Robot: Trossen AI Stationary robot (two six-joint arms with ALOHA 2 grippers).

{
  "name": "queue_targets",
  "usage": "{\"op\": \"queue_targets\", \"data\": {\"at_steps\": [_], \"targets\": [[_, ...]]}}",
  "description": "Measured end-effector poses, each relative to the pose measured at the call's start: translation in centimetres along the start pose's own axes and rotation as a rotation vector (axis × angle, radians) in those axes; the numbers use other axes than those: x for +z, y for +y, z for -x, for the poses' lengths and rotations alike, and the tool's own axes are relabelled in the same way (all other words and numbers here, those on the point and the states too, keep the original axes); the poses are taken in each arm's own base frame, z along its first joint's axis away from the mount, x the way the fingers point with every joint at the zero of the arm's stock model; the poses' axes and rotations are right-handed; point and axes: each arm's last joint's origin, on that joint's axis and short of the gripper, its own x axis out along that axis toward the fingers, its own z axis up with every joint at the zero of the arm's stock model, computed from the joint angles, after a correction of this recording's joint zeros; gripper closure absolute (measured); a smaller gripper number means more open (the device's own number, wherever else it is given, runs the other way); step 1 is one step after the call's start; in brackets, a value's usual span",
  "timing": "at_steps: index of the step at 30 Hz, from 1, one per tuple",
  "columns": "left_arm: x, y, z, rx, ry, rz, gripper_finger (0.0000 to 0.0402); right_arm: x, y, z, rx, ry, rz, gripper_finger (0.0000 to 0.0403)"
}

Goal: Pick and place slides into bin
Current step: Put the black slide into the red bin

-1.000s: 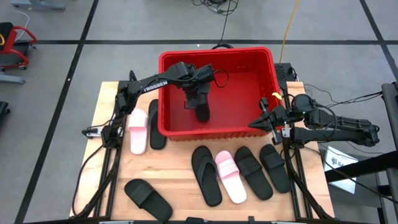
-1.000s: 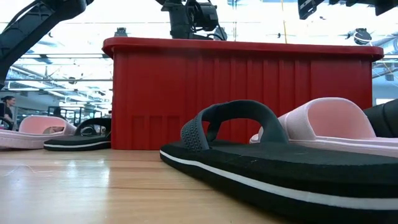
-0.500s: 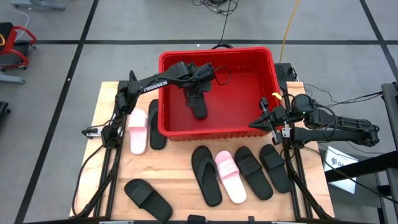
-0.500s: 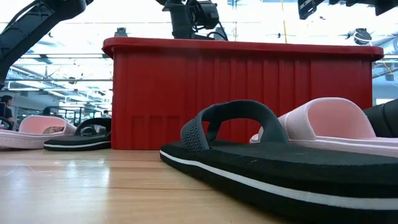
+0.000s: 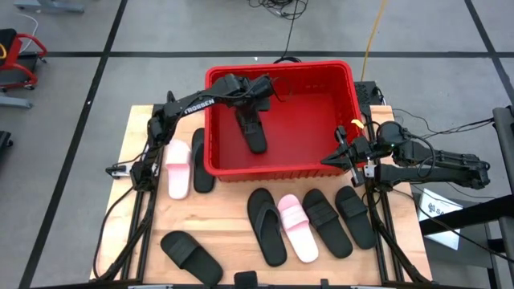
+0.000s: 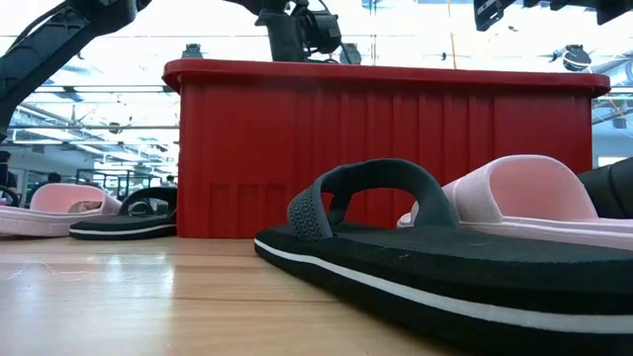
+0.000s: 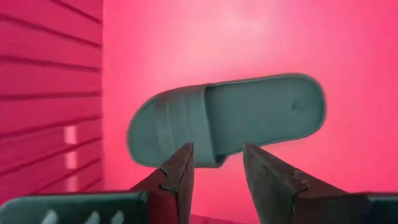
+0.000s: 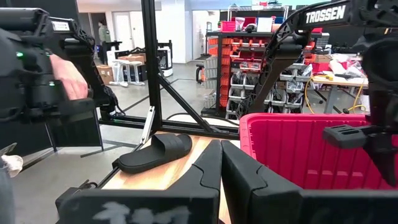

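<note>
A black slide [image 5: 254,133] lies flat on the floor of the red bin [image 5: 281,67]; in the left wrist view it [image 7: 230,118] shows just beyond my fingertips. My left gripper [image 5: 245,103] is open inside the bin, above the slide's far end, touching nothing; the gap shows in its wrist view [image 7: 217,152]. My right gripper [image 5: 331,159] is shut and empty, beside the bin's right near corner [image 8: 221,163]. The other slides lie soles down on the table.
A pink slide [image 5: 177,168] and a black one [image 5: 201,160] lie left of the bin. A black slide [image 5: 190,257] lies near the front left. In front of the bin lie a black thong [image 5: 267,226], a pink slide [image 5: 297,228] and two black slides [image 5: 325,221] [image 5: 355,215].
My left gripper has drawn back toward the bin's far edge, off the black slide. The slide has shifted a little toward the far side and now lies uncovered on the bin floor.
</note>
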Motion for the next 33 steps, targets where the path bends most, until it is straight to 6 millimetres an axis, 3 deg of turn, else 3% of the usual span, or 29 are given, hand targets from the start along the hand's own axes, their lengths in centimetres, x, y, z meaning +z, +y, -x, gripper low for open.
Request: {"op": "queue_targets", "data": {"at_steps": [6, 17, 33], "targets": [[-0.7, 1.6, -0.2, -0.035, 0.002, 0.072, 0.0268, 0.0, 0.0, 0.0, 0.0, 0.0, 0.0, 0.0403], [-2.0, -0.7, -6.2, -0.011, 0.139, -0.069, 0.0268, 0.0, 0.0, 0.0, 0.001, 0.0, 0.053, 0.0403], [-2.0, -0.8, -8.6, 0.126, 0.102, -0.093, 0.0268, 0.0, 0.0, 0.0, 0.0, 0.0, 0.075, 0.0403]]}}
